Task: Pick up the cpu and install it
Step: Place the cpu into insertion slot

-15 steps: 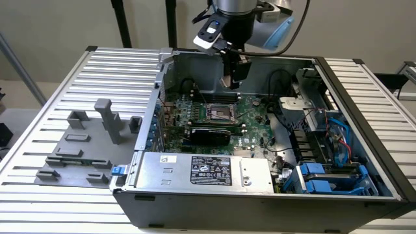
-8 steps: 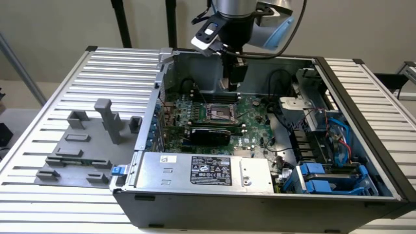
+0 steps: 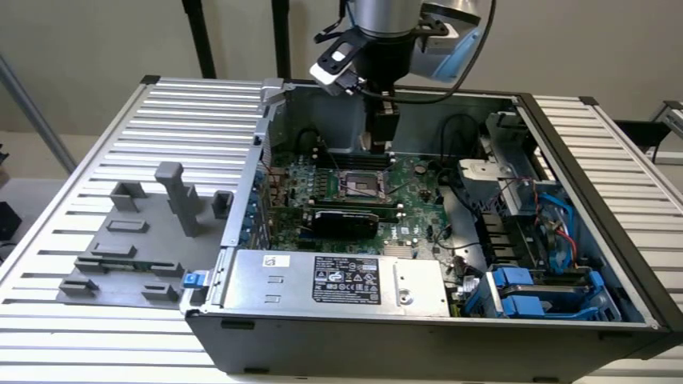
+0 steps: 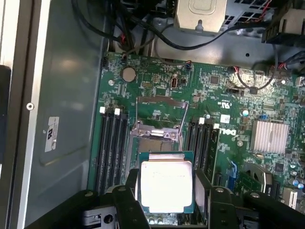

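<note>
While the jaws clamp its sides, the cpu hangs flat, silvery top up.

The dark grey metal computer case is open on top, so the drop onto the dark square socket with a metal frame is free, and the gripper, clamped on the small silvery square cpu, hangs in that gap. In the exterior view the socket is hemmed by the case's side wall at nine o'clock, a long black expansion card at six with a big silver box with a black label beyond, looping black cables at two and blue plastic drive caddies at four. Long black memory slots flank the socket closely on two opposite sides.
</note>
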Controlling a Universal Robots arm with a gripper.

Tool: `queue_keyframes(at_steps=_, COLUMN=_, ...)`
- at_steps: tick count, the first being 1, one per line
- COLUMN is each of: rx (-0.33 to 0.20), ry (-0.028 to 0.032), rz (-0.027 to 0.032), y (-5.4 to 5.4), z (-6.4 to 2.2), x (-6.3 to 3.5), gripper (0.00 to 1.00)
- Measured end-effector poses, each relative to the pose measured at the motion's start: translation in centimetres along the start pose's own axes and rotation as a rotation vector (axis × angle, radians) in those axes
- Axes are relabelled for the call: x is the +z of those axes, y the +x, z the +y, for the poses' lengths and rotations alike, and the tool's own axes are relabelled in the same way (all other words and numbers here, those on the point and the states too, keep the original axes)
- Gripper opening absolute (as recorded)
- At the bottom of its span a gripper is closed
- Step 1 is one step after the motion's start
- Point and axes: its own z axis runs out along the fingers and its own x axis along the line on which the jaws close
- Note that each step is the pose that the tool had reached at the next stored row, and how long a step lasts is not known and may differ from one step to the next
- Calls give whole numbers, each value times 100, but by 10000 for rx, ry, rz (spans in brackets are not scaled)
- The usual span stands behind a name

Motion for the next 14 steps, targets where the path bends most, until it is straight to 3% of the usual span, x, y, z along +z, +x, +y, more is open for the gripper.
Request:
queue_keyframes(at_steps=7, rx=725, ry=110, rz=-34, y=0, z=-4, x=71, gripper=55)
queue_keyframes(at_steps=14, rx=1254, ry=120, rz=-58, y=2, z=-38, x=189, gripper=55)
